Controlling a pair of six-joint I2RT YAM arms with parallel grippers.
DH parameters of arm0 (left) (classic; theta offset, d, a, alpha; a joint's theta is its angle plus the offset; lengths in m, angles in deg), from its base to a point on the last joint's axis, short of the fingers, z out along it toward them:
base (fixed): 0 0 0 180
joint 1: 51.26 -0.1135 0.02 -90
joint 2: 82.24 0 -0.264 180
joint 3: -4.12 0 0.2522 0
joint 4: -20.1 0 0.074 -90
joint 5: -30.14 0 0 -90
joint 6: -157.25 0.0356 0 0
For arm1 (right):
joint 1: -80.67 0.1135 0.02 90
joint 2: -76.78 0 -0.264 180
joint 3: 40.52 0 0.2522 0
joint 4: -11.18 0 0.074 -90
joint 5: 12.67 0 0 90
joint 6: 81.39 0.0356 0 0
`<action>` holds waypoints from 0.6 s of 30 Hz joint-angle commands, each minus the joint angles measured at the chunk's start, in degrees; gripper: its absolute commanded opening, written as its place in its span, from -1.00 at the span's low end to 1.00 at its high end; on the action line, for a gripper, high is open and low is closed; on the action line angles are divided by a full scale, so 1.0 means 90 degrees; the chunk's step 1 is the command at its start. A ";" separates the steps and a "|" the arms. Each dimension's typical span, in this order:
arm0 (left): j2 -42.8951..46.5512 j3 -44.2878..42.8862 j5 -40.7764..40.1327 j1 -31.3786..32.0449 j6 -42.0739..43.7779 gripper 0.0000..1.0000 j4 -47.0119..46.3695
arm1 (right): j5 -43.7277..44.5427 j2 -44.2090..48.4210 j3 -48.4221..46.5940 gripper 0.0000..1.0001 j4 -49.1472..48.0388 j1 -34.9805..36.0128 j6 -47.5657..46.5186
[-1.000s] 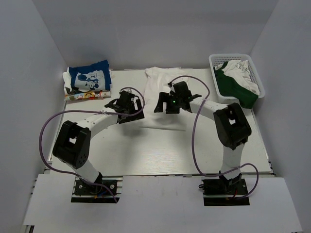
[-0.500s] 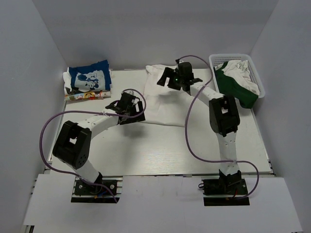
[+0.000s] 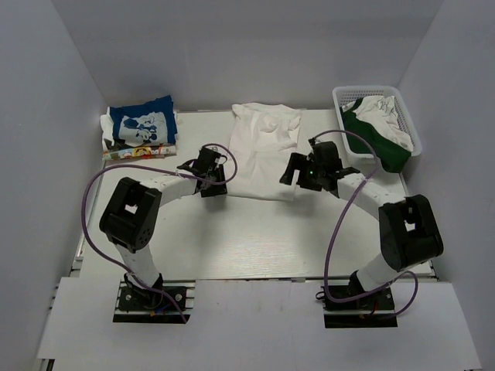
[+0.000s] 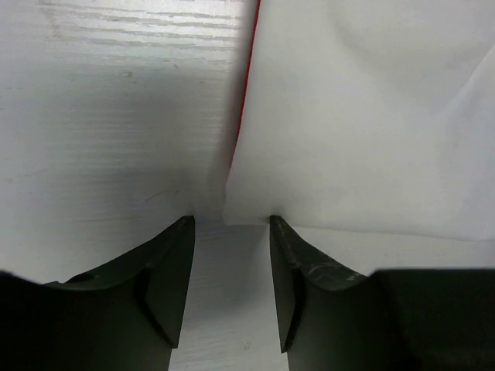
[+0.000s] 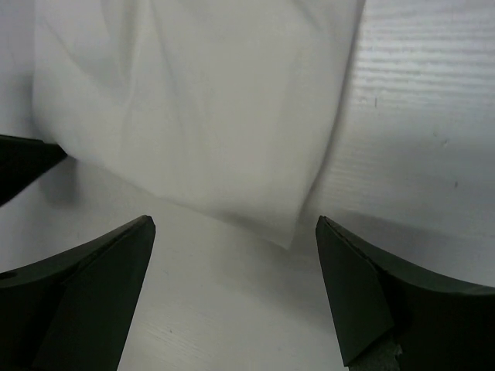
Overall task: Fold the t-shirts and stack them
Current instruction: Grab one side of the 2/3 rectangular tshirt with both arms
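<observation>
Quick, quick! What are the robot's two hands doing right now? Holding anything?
Left gripper: partly open, fingers at a corner of the white t-shirt, holding nothing.
Right gripper: wide open, holding nothing.

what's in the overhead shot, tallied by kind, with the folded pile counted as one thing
white shirt spread flat: 1
folded shirt pile: 1
basket of clothes: 1
grippers: 2 (left gripper, right gripper)
total: 5
</observation>
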 commanded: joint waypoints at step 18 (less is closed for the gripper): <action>-0.0456 -0.0315 -0.0273 -0.0034 0.0574 -0.23 -0.0569 | -0.0843 -0.0735 0.0629 0.71 0.0079 -0.0030 0.0020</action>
